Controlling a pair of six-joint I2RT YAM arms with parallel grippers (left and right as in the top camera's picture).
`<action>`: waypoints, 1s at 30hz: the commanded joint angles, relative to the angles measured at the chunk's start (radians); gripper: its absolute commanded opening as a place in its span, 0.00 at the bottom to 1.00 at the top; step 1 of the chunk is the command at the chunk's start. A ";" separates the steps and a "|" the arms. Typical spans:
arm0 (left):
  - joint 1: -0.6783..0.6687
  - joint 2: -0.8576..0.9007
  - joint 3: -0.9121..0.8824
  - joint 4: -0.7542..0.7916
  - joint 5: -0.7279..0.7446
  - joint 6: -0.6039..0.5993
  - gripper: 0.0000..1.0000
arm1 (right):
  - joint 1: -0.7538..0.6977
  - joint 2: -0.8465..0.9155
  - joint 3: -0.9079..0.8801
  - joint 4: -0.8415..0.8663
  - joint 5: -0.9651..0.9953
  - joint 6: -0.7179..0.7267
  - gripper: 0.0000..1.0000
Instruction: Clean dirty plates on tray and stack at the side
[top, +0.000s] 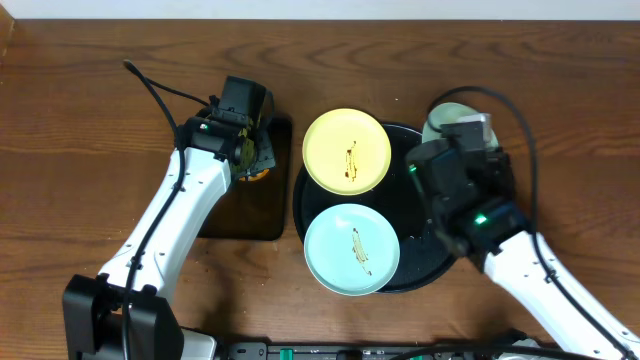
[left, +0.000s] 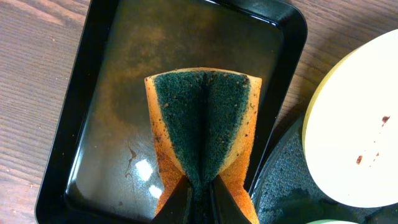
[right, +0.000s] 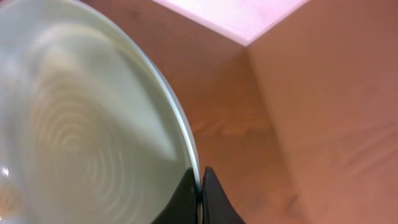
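The pale yellow plate (top: 347, 150) and a mint-blue plate (top: 352, 248), both with brown smears, lie on the round black tray (top: 420, 265). My right gripper (top: 452, 135) is shut on the rim of the other mint-blue plate (top: 445, 112), holding it tilted at the tray's far right edge. In the right wrist view the fingers (right: 200, 183) pinch that plate's rim (right: 81, 124). My left gripper (left: 199, 196) is shut on an orange sponge with a green scouring face (left: 202, 118), over the small rectangular tray (left: 106, 93). The yellow plate (left: 354, 124) shows at the right there.
The dark rectangular tray (top: 245, 215) sits just left of the round tray, its floor wet and brown-stained. A black cable (top: 150, 85) runs along the left arm to its gripper. The table's far edge meets a pale wall (right: 236, 15).
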 joint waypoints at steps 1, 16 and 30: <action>0.004 -0.021 0.016 -0.002 -0.014 0.009 0.08 | -0.168 0.003 0.011 -0.023 -0.239 0.164 0.01; 0.003 -0.021 0.016 -0.002 0.026 0.009 0.08 | -0.844 0.075 0.008 -0.034 -0.618 0.247 0.01; 0.001 -0.021 0.016 0.001 0.236 0.136 0.07 | -0.888 0.203 0.008 0.027 -1.394 0.056 0.33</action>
